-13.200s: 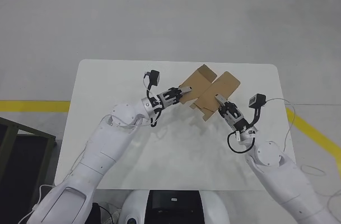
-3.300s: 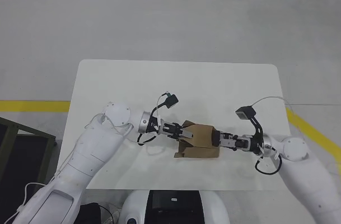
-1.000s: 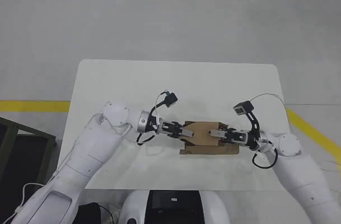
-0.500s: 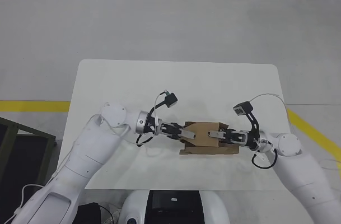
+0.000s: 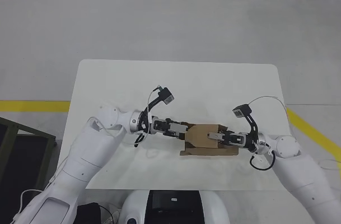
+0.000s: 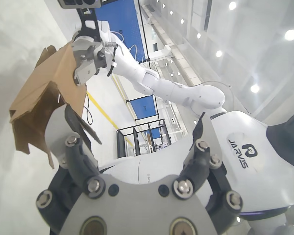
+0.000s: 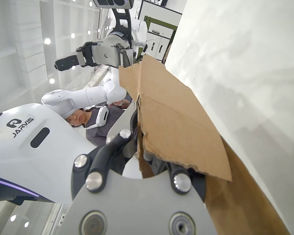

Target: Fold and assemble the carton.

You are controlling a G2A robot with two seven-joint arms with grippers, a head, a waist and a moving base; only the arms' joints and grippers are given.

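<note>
Two grippers meet at one carton. The right gripper point(image 5: 215, 135) looks clamped on the carton point(image 5: 202, 138), with the right-hand top panel caught between its jaws in the right wrist view. The left gripper point(image 5: 181, 128) is spread wide and grasps nothing, one finger point(image 6: 74, 125) just beside the left end flaps. The carton is held in the air above the table point(image 5: 103, 84), toward the near side and around the middle, between both grippers. By my judgement the job is roughly half done: the blank stands up as a sleeve, but the left end flaps hang loose and unfolded, so closing them remains. The long axis runs left to right, with the open mouth facing left toward the free gripper.
</note>
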